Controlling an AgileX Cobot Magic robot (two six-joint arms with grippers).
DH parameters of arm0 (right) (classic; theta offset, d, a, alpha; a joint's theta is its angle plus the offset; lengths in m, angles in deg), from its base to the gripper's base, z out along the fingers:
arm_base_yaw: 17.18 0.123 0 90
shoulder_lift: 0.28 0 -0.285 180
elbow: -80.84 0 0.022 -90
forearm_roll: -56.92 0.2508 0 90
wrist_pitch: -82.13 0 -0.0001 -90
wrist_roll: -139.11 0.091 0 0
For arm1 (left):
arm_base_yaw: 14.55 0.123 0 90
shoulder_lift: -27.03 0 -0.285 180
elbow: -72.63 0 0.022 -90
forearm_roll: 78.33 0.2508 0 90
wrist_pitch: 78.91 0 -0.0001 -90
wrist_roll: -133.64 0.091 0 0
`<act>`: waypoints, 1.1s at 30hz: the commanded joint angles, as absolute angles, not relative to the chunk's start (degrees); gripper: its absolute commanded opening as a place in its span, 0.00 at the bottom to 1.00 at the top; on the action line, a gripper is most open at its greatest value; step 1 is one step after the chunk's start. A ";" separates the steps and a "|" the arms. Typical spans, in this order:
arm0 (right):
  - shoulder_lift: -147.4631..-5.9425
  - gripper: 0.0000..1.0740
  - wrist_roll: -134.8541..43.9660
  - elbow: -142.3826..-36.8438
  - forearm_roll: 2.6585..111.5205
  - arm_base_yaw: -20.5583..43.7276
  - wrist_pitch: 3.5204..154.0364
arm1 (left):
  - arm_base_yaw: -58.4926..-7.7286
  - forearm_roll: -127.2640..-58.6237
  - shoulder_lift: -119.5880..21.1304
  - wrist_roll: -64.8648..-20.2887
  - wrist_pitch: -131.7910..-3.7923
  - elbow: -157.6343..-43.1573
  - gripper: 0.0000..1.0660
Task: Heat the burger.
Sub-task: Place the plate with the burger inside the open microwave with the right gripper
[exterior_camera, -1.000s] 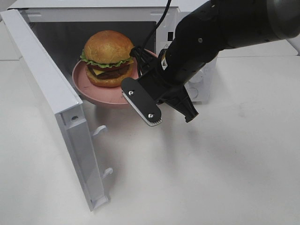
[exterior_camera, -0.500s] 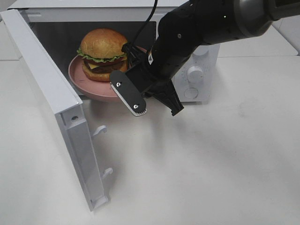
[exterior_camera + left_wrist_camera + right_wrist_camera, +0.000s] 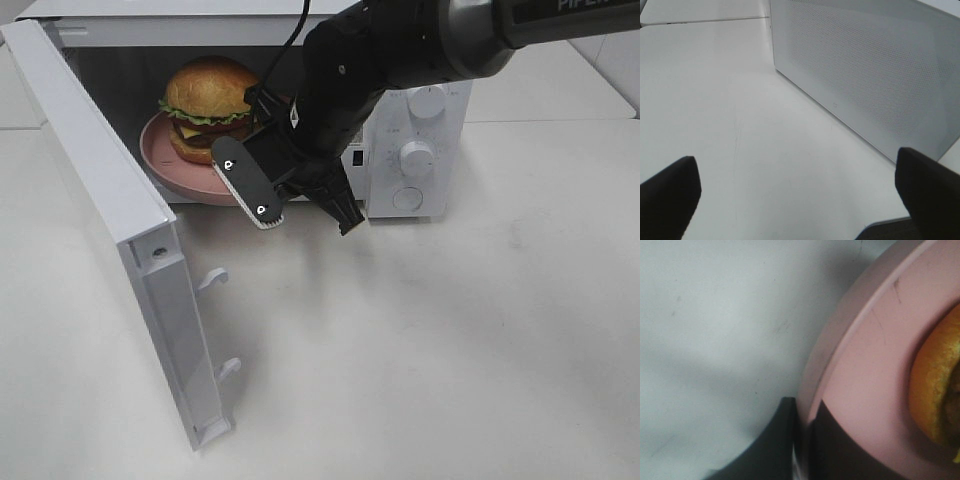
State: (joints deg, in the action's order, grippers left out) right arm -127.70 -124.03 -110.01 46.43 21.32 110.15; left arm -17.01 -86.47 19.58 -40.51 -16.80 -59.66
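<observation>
Loading, I'd say: right gripper pinches the plate rim, burger half inside the microwave, upper left. Next: push deeper, release, shut door. Left gripper spread.

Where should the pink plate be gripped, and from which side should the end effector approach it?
Pinch the pink plate by its thin raised rim at the front, coming through the open front of the microwave. The burger fills the middle and the walls close the other sides. The right end effector is shut on that rim.
</observation>
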 commanded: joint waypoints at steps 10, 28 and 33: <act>-132.17 0.00 -123.34 -118.15 47.23 21.21 108.77 | -17.13 -86.18 20.90 -40.69 -17.60 -59.66 0.92; -139.50 0.00 -116.86 -127.83 42.65 20.98 108.89 | -17.13 -85.90 20.90 -40.69 -17.60 -59.66 0.92; -141.45 0.00 -114.51 -130.98 41.10 20.98 109.00 | -17.13 -85.90 20.90 -40.69 -17.60 -59.66 0.92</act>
